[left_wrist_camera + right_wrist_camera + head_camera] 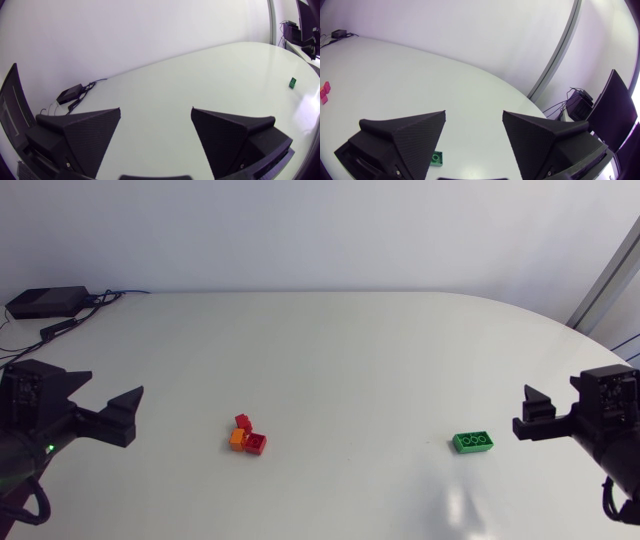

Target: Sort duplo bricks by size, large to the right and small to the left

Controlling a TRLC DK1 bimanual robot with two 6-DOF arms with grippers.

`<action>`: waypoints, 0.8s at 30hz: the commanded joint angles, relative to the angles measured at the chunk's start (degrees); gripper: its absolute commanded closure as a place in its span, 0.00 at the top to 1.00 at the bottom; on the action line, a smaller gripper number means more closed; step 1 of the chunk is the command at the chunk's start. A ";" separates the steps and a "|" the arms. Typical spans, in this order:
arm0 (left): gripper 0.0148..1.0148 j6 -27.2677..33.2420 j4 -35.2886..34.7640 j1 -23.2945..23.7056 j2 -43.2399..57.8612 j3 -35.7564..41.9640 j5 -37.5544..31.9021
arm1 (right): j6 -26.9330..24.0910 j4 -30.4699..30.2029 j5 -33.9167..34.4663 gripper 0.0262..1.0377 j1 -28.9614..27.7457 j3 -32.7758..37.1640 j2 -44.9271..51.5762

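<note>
The green brick (473, 442), the one large piece, lies near the right gripper (474, 114), whose jaws are released and empty. Three small bricks (248, 439), two red and one orange, huddle touching, well to the green brick's left. Farther left, the left gripper (156, 108) is spread, holding nothing. The sort looks about done; at most, the small bricks may need moving farther left.
</note>
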 commanded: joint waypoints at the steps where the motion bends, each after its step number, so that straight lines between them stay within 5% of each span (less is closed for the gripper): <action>1: 0.96 1.14 0.68 -0.33 -3.18 -2.54 -0.92 | -1.77 1.02 0.49 0.83 -0.49 -2.84 -3.41; 24: 0.96 -12.55 4.49 -1.19 -24.52 -14.96 -2.24 | 13.80 -1.92 -2.24 0.88 5.35 -13.35 -25.91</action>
